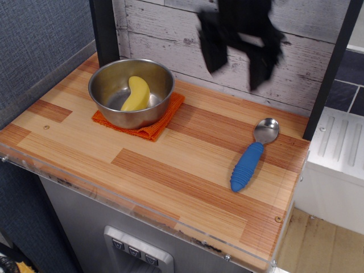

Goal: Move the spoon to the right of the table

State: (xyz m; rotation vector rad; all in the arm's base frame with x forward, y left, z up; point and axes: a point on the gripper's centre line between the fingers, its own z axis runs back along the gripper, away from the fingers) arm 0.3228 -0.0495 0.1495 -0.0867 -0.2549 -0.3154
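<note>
The table (153, 170) is the biggest thing here, a top of striped light and reddish-brown planks with a clear plastic edge along its front, and everything else can be placed from the steel bowl that stands at its back left. Behind the table runs a whitewashed plank wall (170, 34), and a dark post (105, 28) rises just behind the bowl on its left side. Off the table's right end, far from the bowl, sits a white ribbed counter (341, 148).

The gripper (239, 54) hangs high up and to the right of the bowl, in front of the wall (it is blurred in the frame). Its two black fingers (211, 48) stand spread apart with nothing between them, well clear of the tabletop.

The steel bowl (131, 91) rests on an orange cloth (154, 126), whose corners show from beneath it towards the front and right. Inside the bowl lies a yellow banana-shaped piece (137, 94).

The spoon (251, 156) lies flat on the wood well to the right of the bowl, near the table's right edge, its shiny bowl towards the back and its ribbed blue handle angled forward and slightly left.
</note>
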